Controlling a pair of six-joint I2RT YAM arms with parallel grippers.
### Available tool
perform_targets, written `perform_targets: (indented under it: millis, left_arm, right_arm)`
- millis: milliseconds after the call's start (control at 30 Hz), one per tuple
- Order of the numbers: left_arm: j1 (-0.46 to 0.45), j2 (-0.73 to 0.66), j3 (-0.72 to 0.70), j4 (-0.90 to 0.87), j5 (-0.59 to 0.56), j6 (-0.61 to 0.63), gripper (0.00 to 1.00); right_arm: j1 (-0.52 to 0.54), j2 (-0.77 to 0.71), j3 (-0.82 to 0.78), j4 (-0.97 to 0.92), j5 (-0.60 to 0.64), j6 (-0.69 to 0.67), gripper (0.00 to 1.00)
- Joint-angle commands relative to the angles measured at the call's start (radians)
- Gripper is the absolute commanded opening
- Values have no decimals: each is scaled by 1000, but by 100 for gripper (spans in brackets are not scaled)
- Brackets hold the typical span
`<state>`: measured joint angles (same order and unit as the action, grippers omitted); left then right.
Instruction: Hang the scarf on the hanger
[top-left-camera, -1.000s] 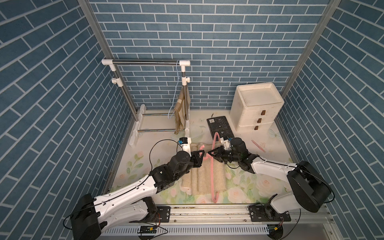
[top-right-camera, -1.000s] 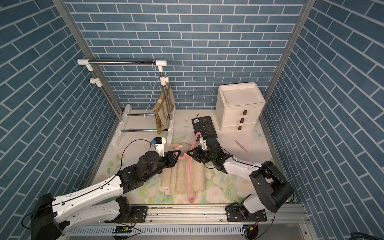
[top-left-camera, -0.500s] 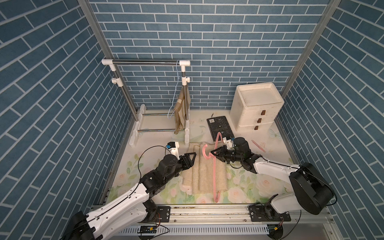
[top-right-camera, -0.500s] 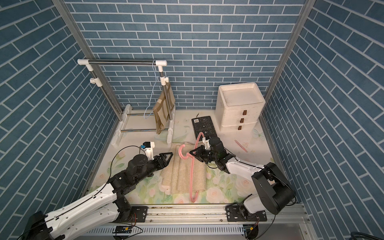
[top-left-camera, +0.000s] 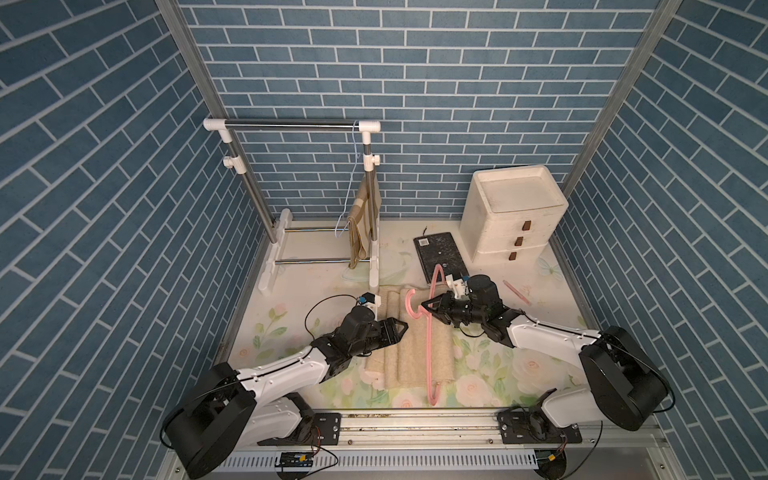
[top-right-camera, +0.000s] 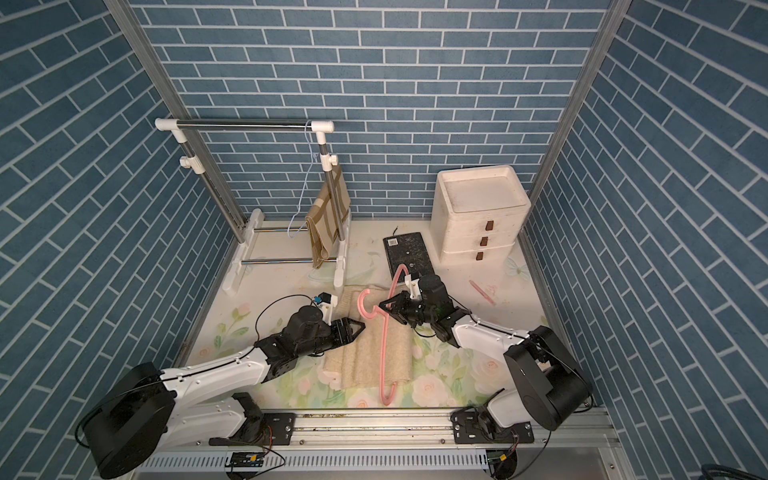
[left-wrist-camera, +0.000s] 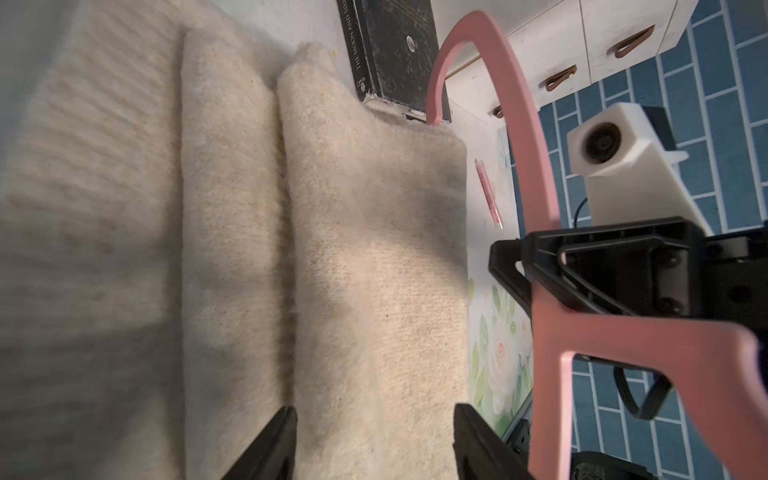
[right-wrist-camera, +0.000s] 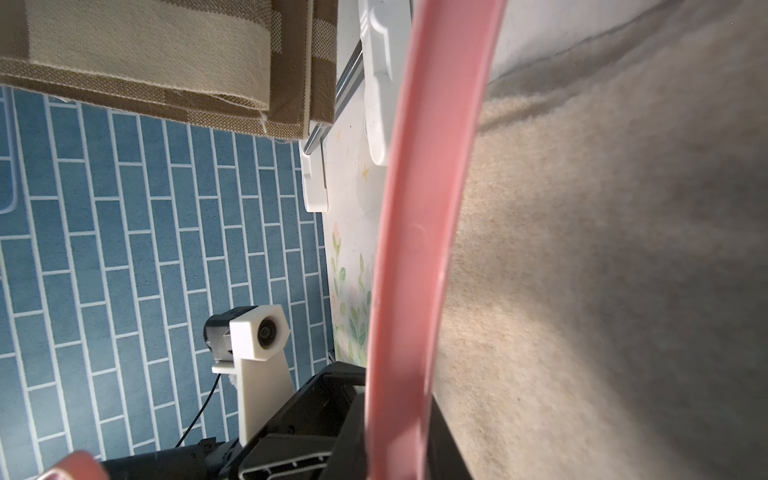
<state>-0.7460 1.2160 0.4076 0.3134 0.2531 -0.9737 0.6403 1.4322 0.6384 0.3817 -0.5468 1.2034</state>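
Now the cream scarf (top-left-camera: 399, 353) lies folded in long pleats on the flowered table (top-left-camera: 274, 316), in the lower middle of both top views. It is not yet on the hanger. The pink hanger (top-left-camera: 429, 349) stretches along the right side of the scarf in the frame, just over it, with its hook turned to the left.

The right gripper (top-left-camera: 429, 310) is clenched on the hanger near the neck. The right wrist view shows the pink bar passing straight through its jaws. The left gripper (left-wrist-camera: 374, 436) is released and carries nothing. In the left wrist view its two fingers stand apart with one pleat of the scarf between them. Whether they touch the cloth, I cannot tell.

I judge that the next step is to take the scarf and bring it across the hanger. Several things may fail here. If the left gripper closes on one pleat only, the other pleats will probably stay on the table or slide out, because the folds look loose. The hanger is held at a single place, so a pull from the thick cloth may turn it in the jaws. Its upper end in the frame stands just beside the black book (top-left-camera: 438, 253) and could catch there. Both grippers are also near each other, so a wide move could make them collide.
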Motion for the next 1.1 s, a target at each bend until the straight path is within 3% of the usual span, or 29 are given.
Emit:
perform_targets:
  millis: [0,367,733,967,1067]
  left_arm:
    - [7,41,30,27,28,37,64]
    - [7,141,36,75,96,42,53]
    - [6,210,51,50,118,49,52]
    - [7,181,54,79,127,51,18]
    - [12,132,79,12,96,72,3]
  right_arm:
    - [-5,-34,-9,30,-10,-33,0]
    - [-5,-25,-7,41,-13,-33,0]
    - [-4,-15,-2,44,-17,-33,0]
    - [-4,-10,5,63,-40,-30,0]
    - [-3,-10,13,67,-56,-30,0]
